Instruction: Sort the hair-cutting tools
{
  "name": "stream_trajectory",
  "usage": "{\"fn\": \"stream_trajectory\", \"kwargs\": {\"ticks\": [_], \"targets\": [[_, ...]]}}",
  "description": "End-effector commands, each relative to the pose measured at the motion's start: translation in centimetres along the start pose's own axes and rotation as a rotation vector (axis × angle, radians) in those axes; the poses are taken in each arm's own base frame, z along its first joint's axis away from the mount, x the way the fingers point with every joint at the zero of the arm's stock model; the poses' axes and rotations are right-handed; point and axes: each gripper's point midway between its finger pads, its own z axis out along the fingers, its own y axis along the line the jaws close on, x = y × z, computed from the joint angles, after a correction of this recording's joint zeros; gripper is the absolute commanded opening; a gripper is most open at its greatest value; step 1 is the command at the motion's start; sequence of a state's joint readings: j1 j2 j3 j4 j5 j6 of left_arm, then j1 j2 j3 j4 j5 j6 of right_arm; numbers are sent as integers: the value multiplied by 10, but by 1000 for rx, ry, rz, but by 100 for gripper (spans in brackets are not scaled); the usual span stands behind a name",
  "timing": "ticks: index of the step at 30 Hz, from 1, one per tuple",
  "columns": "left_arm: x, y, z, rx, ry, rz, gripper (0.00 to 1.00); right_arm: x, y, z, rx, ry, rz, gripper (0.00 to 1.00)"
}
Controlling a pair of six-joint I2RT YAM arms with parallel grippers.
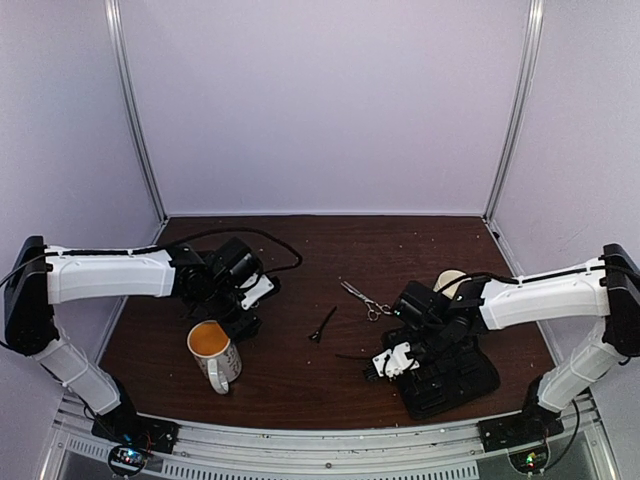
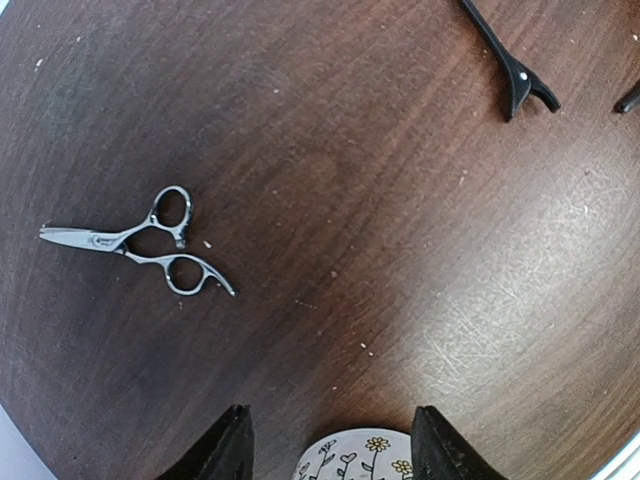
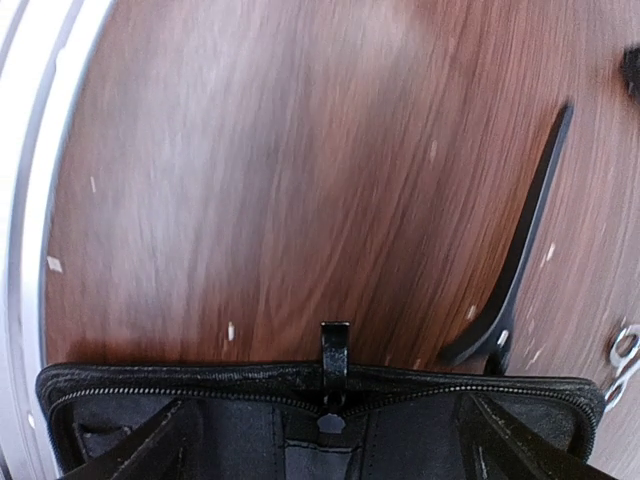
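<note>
Two white arms reach in from either side over a dark wooden table [image 1: 330,250], the hair-cutting tools lying loose between them. The left gripper [image 2: 335,440] hangs left of centre in the overhead view, its jaws standing part open with nothing held; the rim of a flowered mug [image 1: 213,352] shows just below and between its fingertips in the left wrist view; the mug, orange inside, stands upright at lower left of centre. A pair of silver scissors [image 1: 365,298] lies flat near the middle of the overhead frame, blades toward upper left; a black hair clip [image 1: 322,325] lies just left of and below it, apart from it. The same pair of scissors [image 2: 140,242] appears at middle left of the left wrist view, closed and flat on the wood, well apart from the mug. At lower right of the overhead frame the right gripper [image 3: 322,415] hovers at the left end of an open black case [image 1: 450,380], jaws spread wide and empty; a second black clip [image 3: 525,240] lies on the table just beyond the case's zippered edge, at right of the right wrist view; whether it touches the case cannot be told. A pale mug [image 1: 450,283] stands partly hidden behind the right arm.
</note>
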State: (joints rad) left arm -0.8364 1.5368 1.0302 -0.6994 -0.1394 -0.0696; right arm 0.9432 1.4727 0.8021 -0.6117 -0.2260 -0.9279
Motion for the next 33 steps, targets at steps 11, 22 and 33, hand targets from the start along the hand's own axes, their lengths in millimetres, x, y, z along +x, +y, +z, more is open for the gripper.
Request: {"fn": "stream_trajectory", "kwargs": {"ticks": [11, 22, 33], "targets": [[-44, -32, -46, 155, -168, 46, 45, -68, -16, -32, -16, -152, 30, 100], [3, -61, -26, 225, -3, -118, 0, -25, -9, -75, 27, -182, 180, 100], [64, -3, -3, -112, 194, -313, 0, -1, -19, -74, 83, -158, 236, 100]]}}
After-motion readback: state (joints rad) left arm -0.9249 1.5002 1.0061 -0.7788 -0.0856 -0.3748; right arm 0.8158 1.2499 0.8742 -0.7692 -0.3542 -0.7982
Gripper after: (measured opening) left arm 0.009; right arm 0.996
